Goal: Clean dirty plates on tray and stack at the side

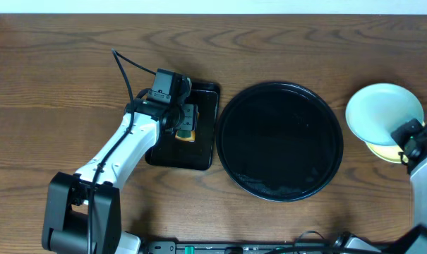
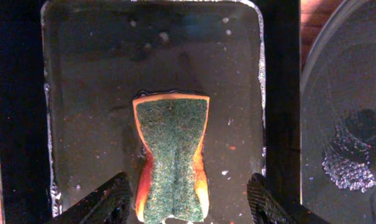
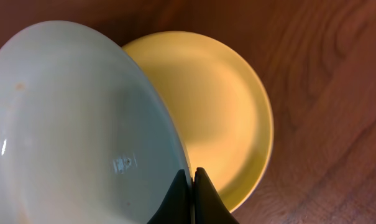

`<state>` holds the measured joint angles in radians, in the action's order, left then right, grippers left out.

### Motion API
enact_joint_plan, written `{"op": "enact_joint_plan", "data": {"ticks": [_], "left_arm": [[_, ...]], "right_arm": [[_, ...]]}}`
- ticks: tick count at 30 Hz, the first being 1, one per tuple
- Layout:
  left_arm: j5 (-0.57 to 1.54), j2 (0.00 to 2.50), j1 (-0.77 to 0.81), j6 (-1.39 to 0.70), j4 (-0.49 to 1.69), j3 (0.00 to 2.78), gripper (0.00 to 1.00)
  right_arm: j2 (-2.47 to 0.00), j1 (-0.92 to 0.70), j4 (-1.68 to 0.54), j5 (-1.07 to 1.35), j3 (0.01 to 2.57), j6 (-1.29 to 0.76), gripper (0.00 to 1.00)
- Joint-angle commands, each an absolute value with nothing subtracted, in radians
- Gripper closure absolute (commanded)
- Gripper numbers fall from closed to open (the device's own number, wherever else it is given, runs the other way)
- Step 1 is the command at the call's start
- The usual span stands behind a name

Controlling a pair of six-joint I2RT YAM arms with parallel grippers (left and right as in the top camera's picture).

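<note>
My right gripper [image 3: 192,177] is shut on the rim of a pale mint-blue plate [image 3: 69,124], holding it tilted over a pale yellow plate [image 3: 225,112] that lies on the wood. Overhead, the mint-blue plate [image 1: 382,113] and the yellow plate [image 1: 385,152] are at the far right, beside the large round black tray [image 1: 280,141], which holds no plates. My left gripper [image 2: 188,199] is open, its fingers either side of a green-topped orange sponge [image 2: 173,155] on the small rectangular tray [image 2: 94,74]. A third plate is not in view.
The small rectangular black tray [image 1: 206,134] lies just left of the round tray, under my left arm [image 1: 128,148]. Its wet surface shows specks. A cable [image 1: 128,67] loops behind the left wrist. Bare wood table [image 1: 58,70] spreads left and back.
</note>
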<state>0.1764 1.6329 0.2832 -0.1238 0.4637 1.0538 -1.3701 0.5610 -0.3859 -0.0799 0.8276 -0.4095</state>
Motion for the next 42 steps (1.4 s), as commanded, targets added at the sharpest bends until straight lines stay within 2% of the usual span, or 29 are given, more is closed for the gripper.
{"op": "enact_joint_plan", "data": {"ticks": [1,4,5,7,8,9,13,14,17,25,30,35,42], "left_arm": [[0.163,1.627,0.284,-0.129,0.463,1.076,0.38],[0.163,1.627,0.284,-0.129,0.462,1.076,0.38],[0.163,1.627,0.284,-0.129,0.463,1.076,0.38],[0.163,1.627,0.284,-0.129,0.463,1.076,0.38],[0.163,1.627,0.284,-0.129,0.462,1.076,0.35],[0.162,1.627,0.284,-0.129,0.461,1.076,0.32],[0.059,1.611,0.280,-0.136,0.459,1.076,0.26],[0.044,1.604,0.275,-0.141,0.459,1.076,0.22],[0.036,1.579,0.245,-0.176,0.458,1.076,0.22],[0.072,1.563,0.133,-0.265,0.513,1.076,0.21],[0.119,1.543,0.088,-0.264,0.715,1.076,0.21],[0.078,1.483,0.072,-0.259,0.875,1.068,0.21],[0.078,1.248,0.073,-0.245,0.881,0.946,0.21]], "right_arm": [[-1.426,0.626,-0.360,-0.007,0.832,-0.411,0.99],[-1.463,0.685,-0.326,0.022,0.832,-0.411,0.98],[-1.467,0.694,-0.316,0.030,0.832,-0.411,0.90],[-1.472,0.708,-0.290,0.060,0.832,-0.408,0.61],[-1.472,0.712,-0.281,0.089,0.832,-0.399,0.48],[-1.472,0.714,-0.276,0.125,0.832,-0.381,0.39],[-1.472,0.689,-0.274,0.302,0.832,-0.281,0.20],[-1.472,0.673,-0.277,0.321,0.832,-0.271,0.16],[-1.472,0.606,-0.277,0.375,0.834,-0.224,0.01],[-1.472,0.286,-0.370,0.298,0.887,-0.048,0.01],[-1.465,0.131,-0.583,0.157,0.953,-0.002,0.01],[-1.434,0.083,-0.723,0.158,0.953,0.002,0.01],[-1.250,0.083,-0.781,0.162,0.871,-0.002,0.01]]}}
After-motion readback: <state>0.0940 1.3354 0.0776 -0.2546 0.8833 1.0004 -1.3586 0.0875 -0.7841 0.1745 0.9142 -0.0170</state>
